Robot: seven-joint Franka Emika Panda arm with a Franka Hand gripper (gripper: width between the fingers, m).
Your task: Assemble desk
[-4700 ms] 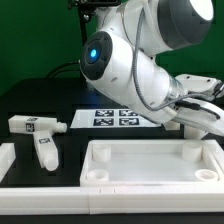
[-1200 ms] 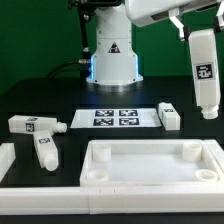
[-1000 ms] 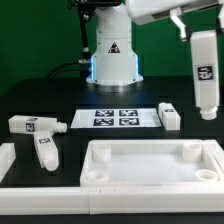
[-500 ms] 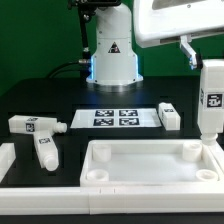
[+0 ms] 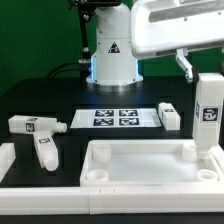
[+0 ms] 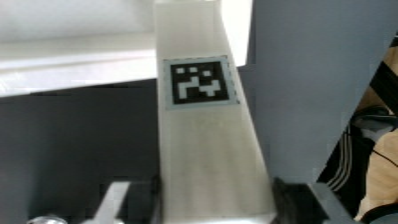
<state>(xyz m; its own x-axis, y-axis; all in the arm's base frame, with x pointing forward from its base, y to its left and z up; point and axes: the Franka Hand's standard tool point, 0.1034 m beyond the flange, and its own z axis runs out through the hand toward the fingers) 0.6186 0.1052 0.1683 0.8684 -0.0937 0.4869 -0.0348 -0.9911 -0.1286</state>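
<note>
White plastic upright leg in the gripper, above one corner of the tabletop

White and vertical, the upright leg is between the two fingers; the jaws are clamped on its upper part, and its square tag faces the wrist camera; its lower end is over the near corner of the tabletop on the exterior view's right, but I cannot tell whether it touches there; the tabletop lies flat at the front of the black table, rim upward; on the exterior view's left lie the rear loose leg and the front loose leg, close together on their sides; the short leg lies just beside the marker board, behind the tabletop.
</note>
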